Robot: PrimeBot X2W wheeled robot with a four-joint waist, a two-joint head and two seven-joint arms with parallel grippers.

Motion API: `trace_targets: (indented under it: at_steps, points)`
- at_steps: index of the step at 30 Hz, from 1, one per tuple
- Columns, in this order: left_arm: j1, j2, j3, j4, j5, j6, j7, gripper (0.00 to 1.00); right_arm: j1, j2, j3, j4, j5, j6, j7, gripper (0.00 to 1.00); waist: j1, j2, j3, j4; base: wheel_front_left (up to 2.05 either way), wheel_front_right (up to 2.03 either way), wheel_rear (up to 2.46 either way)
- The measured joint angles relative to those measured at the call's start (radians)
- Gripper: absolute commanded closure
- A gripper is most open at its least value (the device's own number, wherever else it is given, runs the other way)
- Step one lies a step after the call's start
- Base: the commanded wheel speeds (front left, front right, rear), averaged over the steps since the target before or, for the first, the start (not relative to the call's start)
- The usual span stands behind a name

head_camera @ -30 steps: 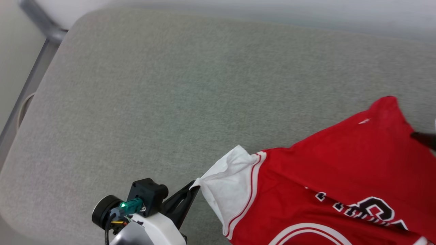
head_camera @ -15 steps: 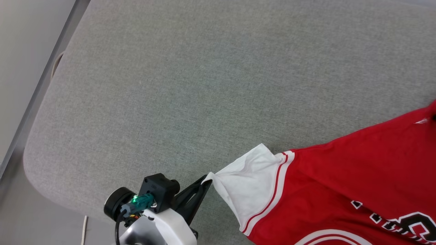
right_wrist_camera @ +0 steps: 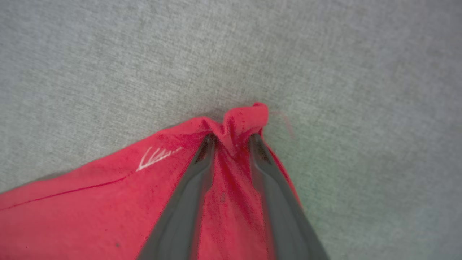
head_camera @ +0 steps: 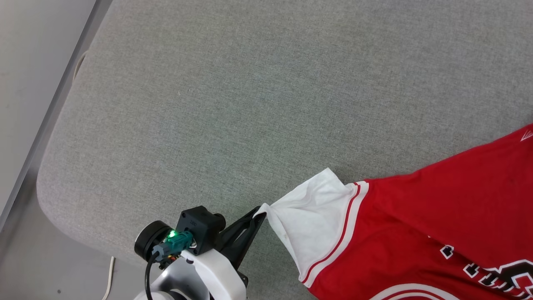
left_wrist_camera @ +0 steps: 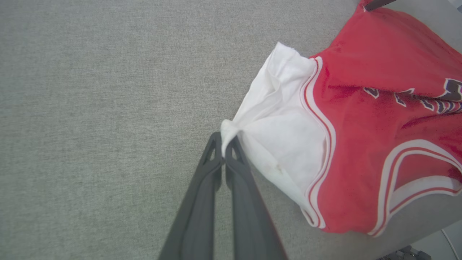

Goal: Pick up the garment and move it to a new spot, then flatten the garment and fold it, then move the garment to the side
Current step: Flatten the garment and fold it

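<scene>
The garment (head_camera: 416, 225) is a red jersey with a white sleeve and black white-edged lettering, spread over the lower right of the grey padded surface. My left gripper (head_camera: 259, 210) is shut on the tip of the white sleeve (left_wrist_camera: 274, 122), which is drawn into a point between its fingers (left_wrist_camera: 224, 139). In the right wrist view my right gripper (right_wrist_camera: 232, 139) straddles a puckered red corner of the garment (right_wrist_camera: 245, 115). Its fingers stand apart with the cloth bunched between them. A dark fingertip (left_wrist_camera: 375, 3) of that gripper shows at the top of the left wrist view.
The grey padded surface (head_camera: 208, 104) stretches bare to the left and far side. Its rounded edge (head_camera: 46, 175) runs down the left, with pale floor (head_camera: 25, 83) beyond. A thin white cable (head_camera: 109, 275) lies on the floor by my left arm.
The head camera has swung, so the whole picture has slid rightward and the garment's red far corner has left it. My left gripper still holds the sleeve tip.
</scene>
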Motion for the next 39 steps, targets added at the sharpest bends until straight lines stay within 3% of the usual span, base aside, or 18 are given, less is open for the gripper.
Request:
trace_targets:
  at_steps: [18,29,39]
  points:
    - [0.000,0.036,0.042,0.012,-0.010,0.023,-0.014,1.00,-0.020,0.036,0.033,0.070,0.087,0.000,-0.278,1.00,0.0001,0.0000,-0.144,-0.062,0.00,0.00,0.00]
    - [-0.026,0.110,0.156,-0.055,-0.021,0.076,-0.012,1.00,-0.045,0.046,0.064,0.029,0.153,0.000,-0.398,1.00,-0.0001,0.0000,-0.292,-0.169,0.00,0.00,0.00]
    - [-0.118,0.173,0.279,-0.094,-0.044,0.096,-0.008,1.00,-0.061,0.060,0.039,-0.067,0.176,0.000,-0.483,1.00,-0.0001,0.0000,-0.379,-0.279,0.00,0.00,0.00]
